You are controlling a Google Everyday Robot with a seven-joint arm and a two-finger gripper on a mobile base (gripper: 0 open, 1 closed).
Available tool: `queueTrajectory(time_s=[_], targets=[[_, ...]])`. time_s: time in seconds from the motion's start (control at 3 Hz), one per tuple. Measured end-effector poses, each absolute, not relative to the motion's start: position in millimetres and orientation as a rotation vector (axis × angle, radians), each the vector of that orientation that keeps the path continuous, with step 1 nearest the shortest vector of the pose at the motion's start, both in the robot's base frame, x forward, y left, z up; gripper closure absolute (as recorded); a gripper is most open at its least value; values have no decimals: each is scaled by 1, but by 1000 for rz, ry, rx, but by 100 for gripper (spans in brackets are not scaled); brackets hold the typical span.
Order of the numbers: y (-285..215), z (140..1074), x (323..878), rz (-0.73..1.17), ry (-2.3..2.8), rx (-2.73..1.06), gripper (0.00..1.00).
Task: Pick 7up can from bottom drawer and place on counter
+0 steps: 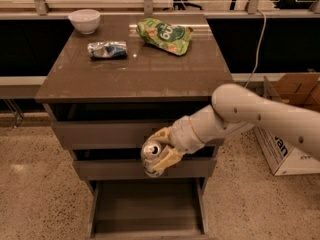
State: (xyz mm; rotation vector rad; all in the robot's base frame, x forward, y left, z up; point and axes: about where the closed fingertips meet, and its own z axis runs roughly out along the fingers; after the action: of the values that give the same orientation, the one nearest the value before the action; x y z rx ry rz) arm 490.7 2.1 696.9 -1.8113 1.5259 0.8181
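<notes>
My gripper point(159, 149) is shut on the 7up can point(151, 156), a small silver can with a shiny pull-tab top. It holds the can in the air in front of the middle drawer, above the open bottom drawer point(147, 210), whose bare grey floor shows. The counter point(135, 71) lies above and behind the can. My white arm reaches in from the right.
On the counter stand a white bowl point(84, 20) at the back left, a crushed silver-blue can point(107, 49) and a green snack bag point(164, 34). A cardboard box point(292, 119) sits on the floor at the right, behind my arm.
</notes>
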Motion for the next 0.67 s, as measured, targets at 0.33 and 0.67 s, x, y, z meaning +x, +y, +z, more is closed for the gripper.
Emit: queueTrajectory(time_s=[0.33, 0.67], targets=[[-4, 795, 491, 701, 1536, -1859, 100], [-17, 863, 507, 652, 1534, -1831, 100]])
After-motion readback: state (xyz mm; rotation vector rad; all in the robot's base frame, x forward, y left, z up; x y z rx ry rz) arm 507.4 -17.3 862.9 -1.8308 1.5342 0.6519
